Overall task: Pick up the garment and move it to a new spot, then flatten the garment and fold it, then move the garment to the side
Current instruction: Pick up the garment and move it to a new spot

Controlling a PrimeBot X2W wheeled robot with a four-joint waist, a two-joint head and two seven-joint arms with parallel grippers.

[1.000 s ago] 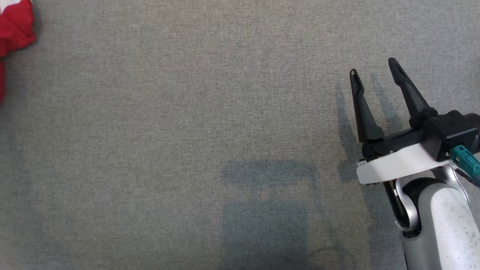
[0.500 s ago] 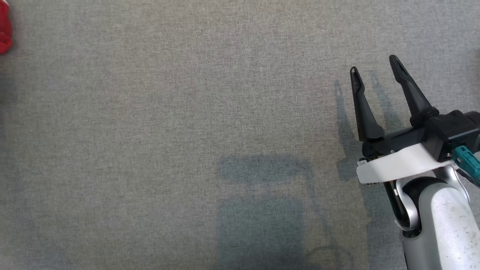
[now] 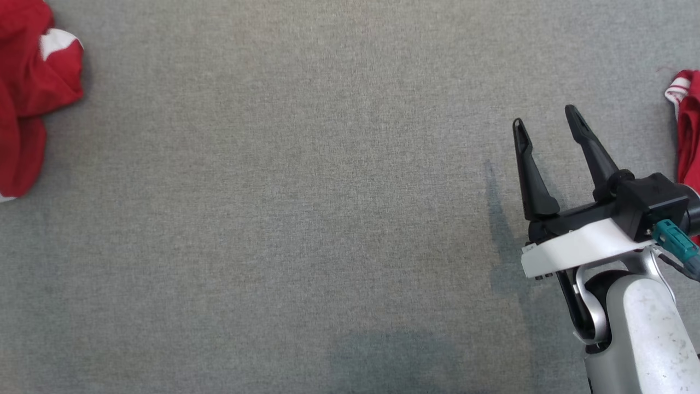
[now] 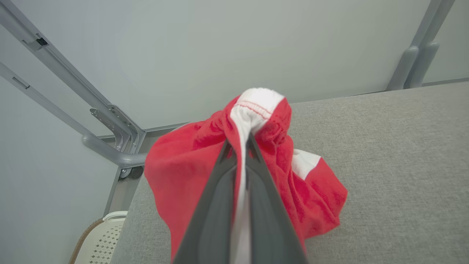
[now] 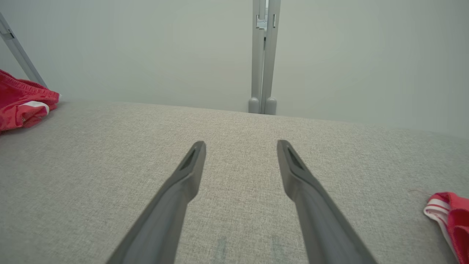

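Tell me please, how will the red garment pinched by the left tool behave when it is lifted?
Probably floppy: the red garment bunches and droops around the shut left tool. It looks like thin knit, so it is likely light. Held at one white edge only, it may hang long and drag on the grey surface.

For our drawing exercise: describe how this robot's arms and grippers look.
The right gripper has two long, tapering black fingers on a black block with a white plate and a teal plug. Its forearm is pale silver, speckled. The left gripper has dark grey fingers.
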